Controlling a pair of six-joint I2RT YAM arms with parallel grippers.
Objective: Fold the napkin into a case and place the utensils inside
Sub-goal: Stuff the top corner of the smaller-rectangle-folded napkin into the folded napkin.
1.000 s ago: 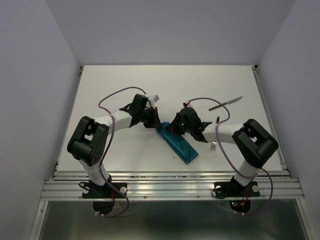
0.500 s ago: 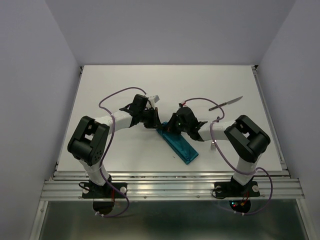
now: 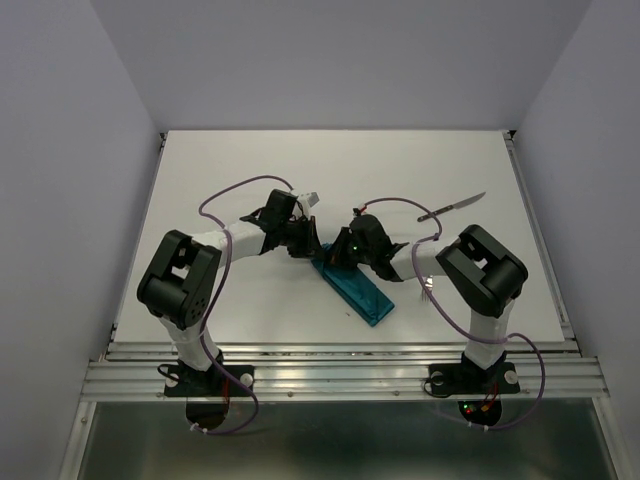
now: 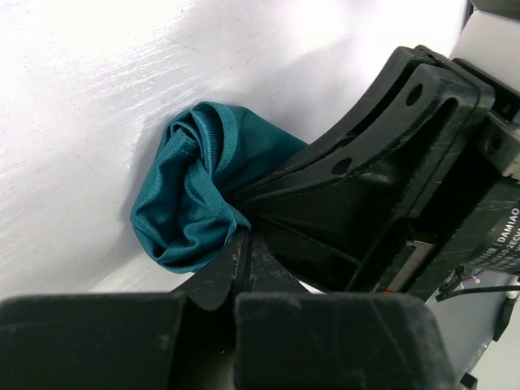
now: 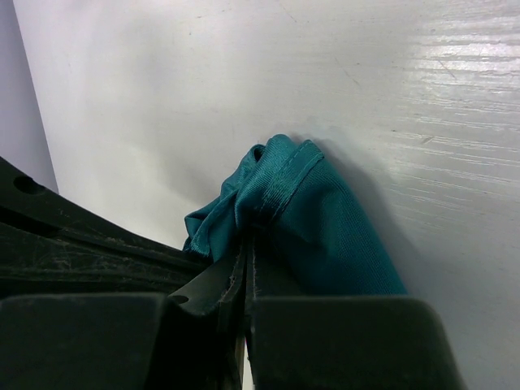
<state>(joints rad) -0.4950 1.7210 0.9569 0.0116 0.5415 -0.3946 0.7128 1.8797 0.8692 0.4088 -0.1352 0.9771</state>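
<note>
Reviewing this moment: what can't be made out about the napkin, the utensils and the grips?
Top view: the far end of the napkin is hidden under the left gripper and right gripper.
Top view: the right arm covers most of the fork; only its tines show.
Top view: the knife is too small for detail.
Wrist views: bunched cloth sits at the shut fingertips; any open pocket mouth cannot be told.

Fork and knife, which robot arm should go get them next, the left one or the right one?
Probably the right. The fork and knife both lie on the right arm's side of the folded napkin. The right gripper and left gripper both pinch the cloth, so it must let go first.
</note>
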